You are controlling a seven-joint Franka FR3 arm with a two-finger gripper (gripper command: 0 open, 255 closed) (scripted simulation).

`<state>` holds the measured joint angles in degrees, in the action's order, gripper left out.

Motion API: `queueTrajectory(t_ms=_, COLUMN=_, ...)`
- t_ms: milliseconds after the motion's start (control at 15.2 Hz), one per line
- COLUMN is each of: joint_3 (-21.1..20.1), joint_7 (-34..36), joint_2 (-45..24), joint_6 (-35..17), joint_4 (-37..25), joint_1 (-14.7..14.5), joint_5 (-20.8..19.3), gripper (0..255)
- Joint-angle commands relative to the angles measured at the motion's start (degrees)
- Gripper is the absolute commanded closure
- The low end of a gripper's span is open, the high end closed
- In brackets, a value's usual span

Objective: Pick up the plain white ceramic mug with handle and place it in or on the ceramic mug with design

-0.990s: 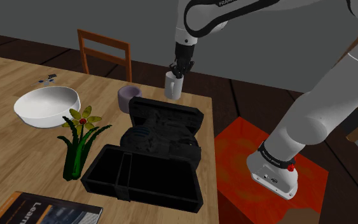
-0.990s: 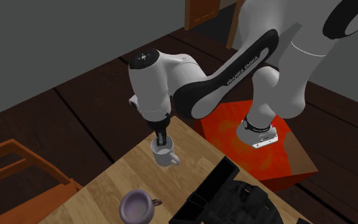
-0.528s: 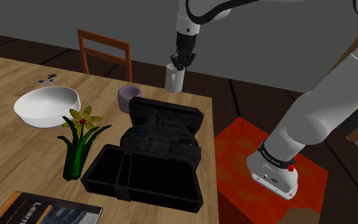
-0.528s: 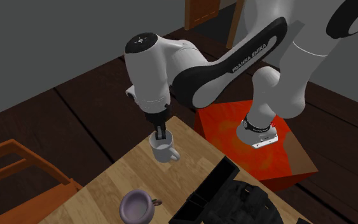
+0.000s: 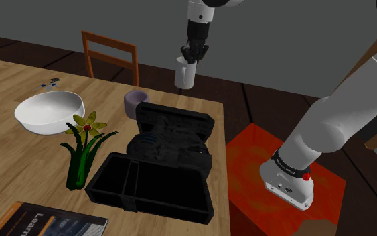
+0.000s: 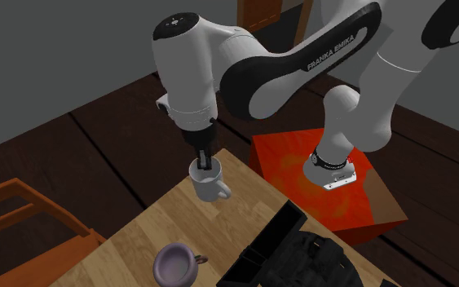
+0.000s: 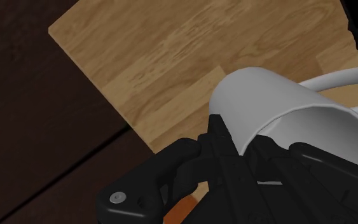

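Tabletop [image 7: 171, 57] corner lies below the white mug [image 5: 185, 75], which hangs clear of the wood, its rim clasped by the fingers [image 7: 217, 130] of our gripper [image 5: 193, 55]; dark floor [image 7: 31, 127] lies beyond both edges. We see open air all around it. The purple mug [image 5: 137, 102] stands on the tabletop nearby, just beside the open black case [image 5: 160, 161]. Our wrist view shows one finger inside the rim, one outside.

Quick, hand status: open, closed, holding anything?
The hand is closed on the rim of the white mug, which hangs above the table.
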<state>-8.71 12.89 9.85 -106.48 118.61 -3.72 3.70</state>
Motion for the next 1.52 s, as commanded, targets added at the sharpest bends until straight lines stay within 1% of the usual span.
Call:
queueTrajectory(t_ms=0, joint_3=0.0, joint_7=0.1, joint_2=0.1, joint_6=1.6, joint_4=-1.5, joint_1=0.0, joint_5=0.0, gripper=255)
queueTrajectory(t_ms=132, joint_3=0.0, joint_7=0.2, joint_2=0.3, joint_6=2.7, joint_4=-2.5, joint_1=0.0, joint_5=0.0, gripper=255)
queueTrajectory(t_ms=528, joint_3=-4.0, joint_7=7.7, joint_2=-8.9, joint_6=5.0, joint_4=-14.1, joint_1=-2.9, joint_5=-1.1, gripper=255)
queueTrajectory(t_ms=858, joint_3=-6.6, joint_7=13.8, joint_2=-18.0, joint_6=8.3, joint_4=-26.3, joint_1=-6.0, joint_5=-3.3, gripper=255)
queueTrajectory(t_ms=990, joint_3=-7.5, joint_7=16.1, joint_2=-22.1, joint_6=10.0, joint_4=-32.2, joint_1=-7.6, joint_5=-4.5, gripper=255)
queueTrajectory(t_ms=1056, joint_3=-7.9, joint_7=17.6, joint_2=-24.8, joint_6=11.3, joint_4=-36.2, joint_1=-8.7, joint_5=-5.3, gripper=255)
queueTrajectory(t_ms=1452, joint_3=-7.7, joint_7=17.4, joint_2=-24.5, joint_6=6.6, joint_4=-31.1, joint_1=-8.5, joint_5=-5.2, gripper=255)
